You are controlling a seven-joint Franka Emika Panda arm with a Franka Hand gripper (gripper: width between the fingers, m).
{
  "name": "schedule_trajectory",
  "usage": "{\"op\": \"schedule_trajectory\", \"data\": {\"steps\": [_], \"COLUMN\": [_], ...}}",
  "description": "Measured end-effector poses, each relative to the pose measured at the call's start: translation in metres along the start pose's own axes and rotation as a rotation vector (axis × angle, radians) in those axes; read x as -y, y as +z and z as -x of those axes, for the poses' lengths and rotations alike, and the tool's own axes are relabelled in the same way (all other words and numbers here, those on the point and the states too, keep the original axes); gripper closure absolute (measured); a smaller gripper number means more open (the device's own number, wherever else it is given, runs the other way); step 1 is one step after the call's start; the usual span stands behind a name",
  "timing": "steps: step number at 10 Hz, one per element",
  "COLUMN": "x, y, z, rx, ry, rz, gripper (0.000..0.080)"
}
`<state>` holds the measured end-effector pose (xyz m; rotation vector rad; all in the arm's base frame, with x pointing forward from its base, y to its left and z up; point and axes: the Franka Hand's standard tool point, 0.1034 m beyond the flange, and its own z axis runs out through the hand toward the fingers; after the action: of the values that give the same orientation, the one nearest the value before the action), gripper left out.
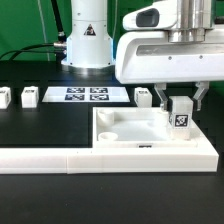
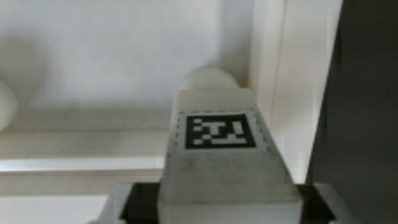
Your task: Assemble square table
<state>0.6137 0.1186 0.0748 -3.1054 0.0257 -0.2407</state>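
The white square table slab [image 1: 125, 132] lies flat against the L-shaped rail, with round corner sockets showing. My gripper [image 1: 180, 103] is shut on a white leg block [image 1: 180, 117] with a black-and-white tag. It holds the block upright over the slab's near corner on the exterior view's right. In the wrist view the leg block [image 2: 221, 125] stands between my dark fingers [image 2: 143, 200], over the slab [image 2: 89, 70] near its edge. Three more leg blocks stand on the table: two [image 1: 29, 97] [image 1: 4, 97] at the left and one [image 1: 143, 97] behind the slab.
The long white L-shaped rail [image 1: 60, 158] runs along the front and up the right side of the slab. The marker board [image 1: 85, 95] lies flat behind it, in front of the arm's white base [image 1: 88, 40].
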Motion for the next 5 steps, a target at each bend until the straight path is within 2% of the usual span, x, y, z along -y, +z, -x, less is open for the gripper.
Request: {"op": "schedule_trajectory", "data": {"steps": [2, 4, 5], "x": [-0.0004, -0.0019, -0.0032], "y": [0.0001, -0.0004, -0.0005], "z": [-0.0008, -0.0002, 0.0007], "rx": [-0.013, -0.029, -0.034], "ry": [0.099, 0.378, 0.517], "rz": [-0.001, 0.000, -0.009], "gripper": [0.0509, 0.0509, 0.0509]}}
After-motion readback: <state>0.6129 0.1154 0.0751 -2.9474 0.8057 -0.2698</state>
